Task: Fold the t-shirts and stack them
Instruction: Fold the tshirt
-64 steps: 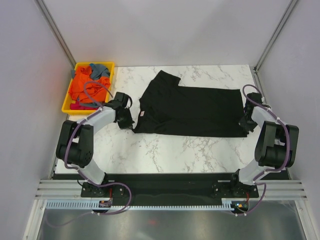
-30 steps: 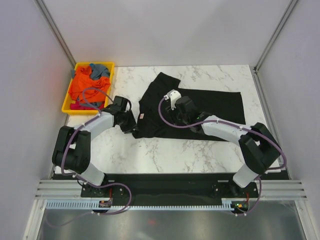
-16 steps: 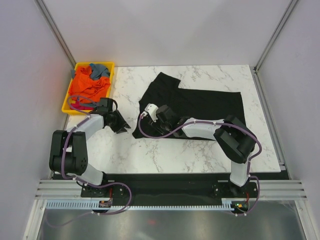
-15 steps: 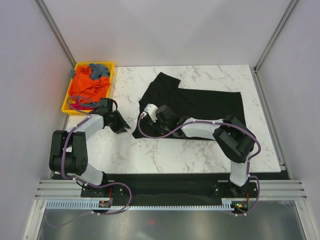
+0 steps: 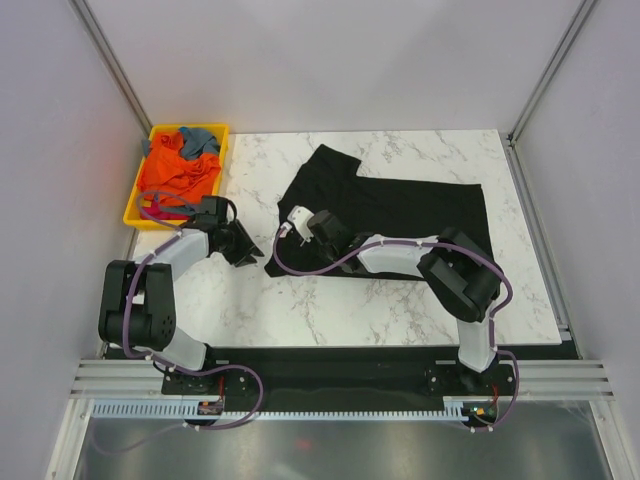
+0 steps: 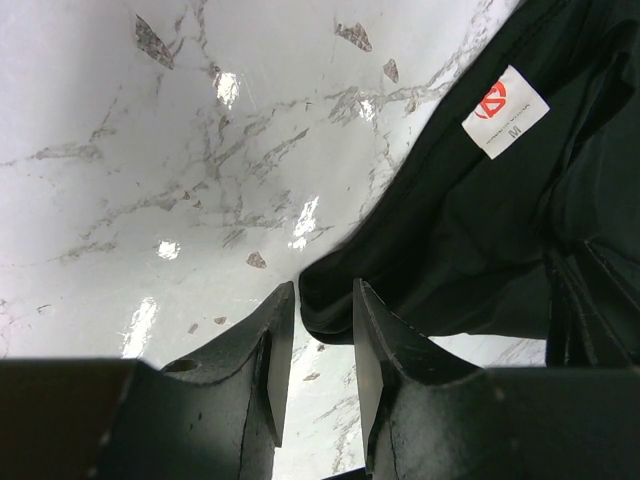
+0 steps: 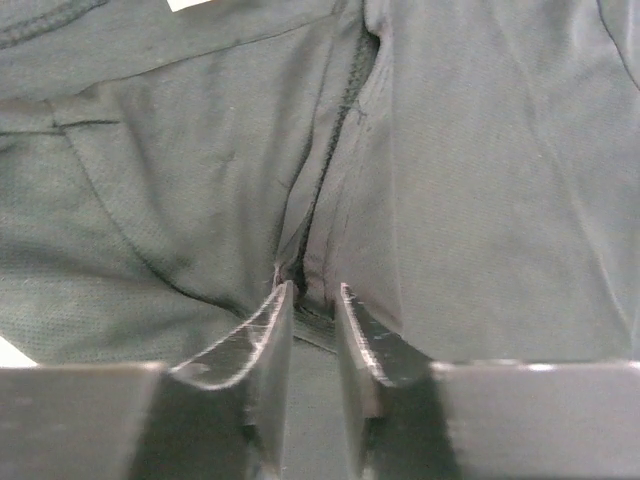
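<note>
One black t-shirt (image 5: 410,215) lies flat on the tabletop (image 5: 330,300), long axis running 9 to 3 o'clock with its collar end at 9; the yellow tray (image 5: 135,213) at 10 o'clock holds one tangled heap (image 5: 178,168) of orange and grey-blue cloth I can't count apart. My left fingers (image 6: 281,308), a slit apart and empty, have the shirt's near corner just ahead at 4 o'clock. My right fingers (image 7: 277,315), nearer, straddle a seam ridge (image 7: 322,150) by the collar, almost together; whether they bite it I cannot tell.
</note>
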You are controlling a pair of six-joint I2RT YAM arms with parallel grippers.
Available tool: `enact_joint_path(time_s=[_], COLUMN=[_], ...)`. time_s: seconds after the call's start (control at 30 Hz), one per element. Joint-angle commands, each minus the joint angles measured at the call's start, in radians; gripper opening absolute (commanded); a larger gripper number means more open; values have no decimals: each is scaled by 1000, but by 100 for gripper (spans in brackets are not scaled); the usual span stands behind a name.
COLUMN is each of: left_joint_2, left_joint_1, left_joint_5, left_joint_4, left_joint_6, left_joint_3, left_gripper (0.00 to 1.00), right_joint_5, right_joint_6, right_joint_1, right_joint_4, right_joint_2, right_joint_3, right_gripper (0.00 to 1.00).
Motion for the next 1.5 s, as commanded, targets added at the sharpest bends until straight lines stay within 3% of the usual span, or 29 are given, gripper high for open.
enact_joint_path(time_s=[0.0,0.3,0.67,1.47], left_joint_2=[5,-2,45,96], left_joint_1=[-14,-38,-50,-67], left_joint_5=[-8,-34,-71,-204], left_joint_4=[28,28,27,-42], left_joint_6=[-26,-14,-8,7], left_joint_3=[-3,-3,-15,3], left_gripper=[37,39,38,36], right_joint_5=[34,208,248,243], right_joint_6=[8,53,252,504], right_joint_1=[7,-15,-74,-158], right_joint_4=[33,84,66,-13], right_joint_2=[7,42,63,93], right_joint_3=[40,72,86,98], right_gripper=[24,0,0,0])
